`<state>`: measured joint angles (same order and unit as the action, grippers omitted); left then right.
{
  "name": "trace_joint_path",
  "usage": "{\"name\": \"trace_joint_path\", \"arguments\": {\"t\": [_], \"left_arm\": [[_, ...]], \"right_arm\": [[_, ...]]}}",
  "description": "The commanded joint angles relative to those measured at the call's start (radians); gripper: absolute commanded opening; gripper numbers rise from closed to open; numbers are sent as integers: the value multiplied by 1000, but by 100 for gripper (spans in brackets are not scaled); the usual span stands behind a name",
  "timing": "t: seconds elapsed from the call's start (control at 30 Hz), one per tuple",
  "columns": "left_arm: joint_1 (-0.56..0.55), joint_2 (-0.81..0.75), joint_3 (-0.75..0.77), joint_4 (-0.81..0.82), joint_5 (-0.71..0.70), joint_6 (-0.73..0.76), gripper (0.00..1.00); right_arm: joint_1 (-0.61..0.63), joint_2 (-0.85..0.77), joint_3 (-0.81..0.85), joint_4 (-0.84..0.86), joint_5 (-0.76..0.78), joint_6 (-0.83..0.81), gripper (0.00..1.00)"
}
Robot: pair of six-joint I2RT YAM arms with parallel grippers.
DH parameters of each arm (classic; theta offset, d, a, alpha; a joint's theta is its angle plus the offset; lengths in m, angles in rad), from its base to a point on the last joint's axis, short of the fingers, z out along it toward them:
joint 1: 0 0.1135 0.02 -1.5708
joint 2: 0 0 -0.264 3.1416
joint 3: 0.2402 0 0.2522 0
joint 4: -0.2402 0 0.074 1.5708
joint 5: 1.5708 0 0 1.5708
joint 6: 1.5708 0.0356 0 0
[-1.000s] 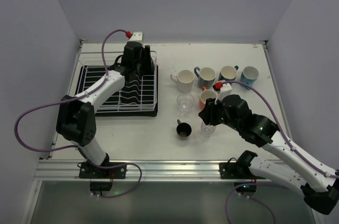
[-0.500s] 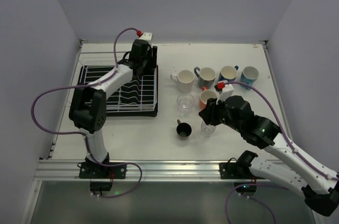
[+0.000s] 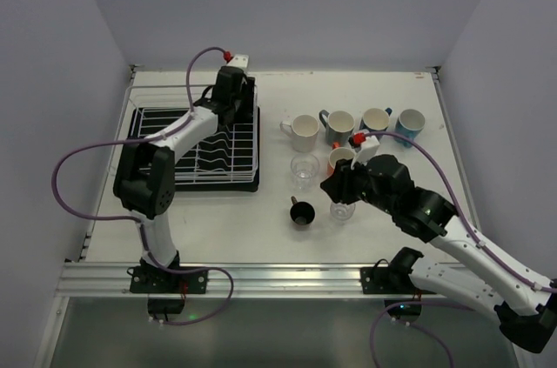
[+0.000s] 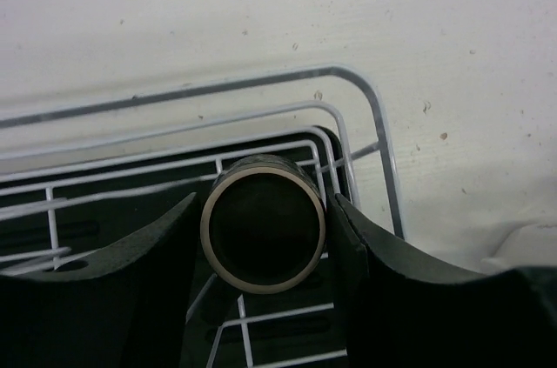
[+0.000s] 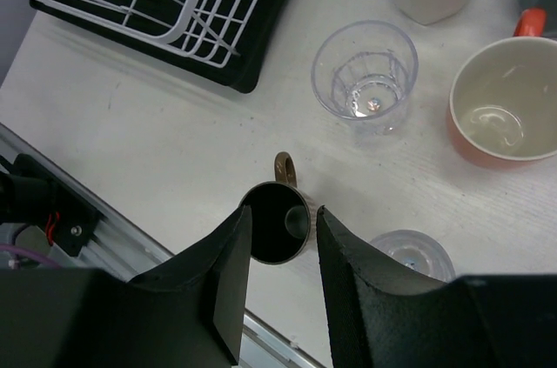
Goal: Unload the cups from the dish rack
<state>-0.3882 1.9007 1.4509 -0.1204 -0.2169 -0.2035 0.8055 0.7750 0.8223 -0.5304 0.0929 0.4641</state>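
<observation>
White bench (image 3: 218, 220) by your empty, part-open right jaws holds eight unloaded cups (image 3: 305, 131); your left jaws grip a dark brown cup (image 4: 264, 222), seemingly the dish rack's (image 3: 165, 146) last.

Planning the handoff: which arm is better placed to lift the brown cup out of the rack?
Left. The left gripper is at the far corner of the dish rack, fingers against both sides of the dark brown cup. The right gripper is open over the table among unloaded cups.

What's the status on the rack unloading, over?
Left pincer shut on brown cup in corner of dish rack. Right pincer open, empty, over table. Nothing blocking the lift.
</observation>
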Motion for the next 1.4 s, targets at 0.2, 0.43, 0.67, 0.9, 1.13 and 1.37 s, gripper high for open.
{"name": "trace_joint_path", "arguments": {"t": [0.2, 0.43, 0.67, 0.9, 1.13, 1.37], "left_arm": [[5, -446, -179, 94, 63, -155, 3], [5, -681, -387, 214, 394, -327, 1], [5, -842, -573, 467, 695, -615, 0], [3, -910, -652, 689, 826, -783, 0], [-37, -902, -722, 837, 863, -884, 0], [-86, -888, -722, 851, 847, -870, 1]], "right_arm": [[-2, 53, 3, 380, -134, 62, 51], [-2, 110, -26, 761, -251, 91, 67], [-6, 156, -51, 902, -262, 151, 77], [-22, 135, -74, 935, -269, 185, 77], [-20, 161, -80, 994, -332, 219, 72], [-20, 214, -43, 1077, -377, 249, 54]]}}
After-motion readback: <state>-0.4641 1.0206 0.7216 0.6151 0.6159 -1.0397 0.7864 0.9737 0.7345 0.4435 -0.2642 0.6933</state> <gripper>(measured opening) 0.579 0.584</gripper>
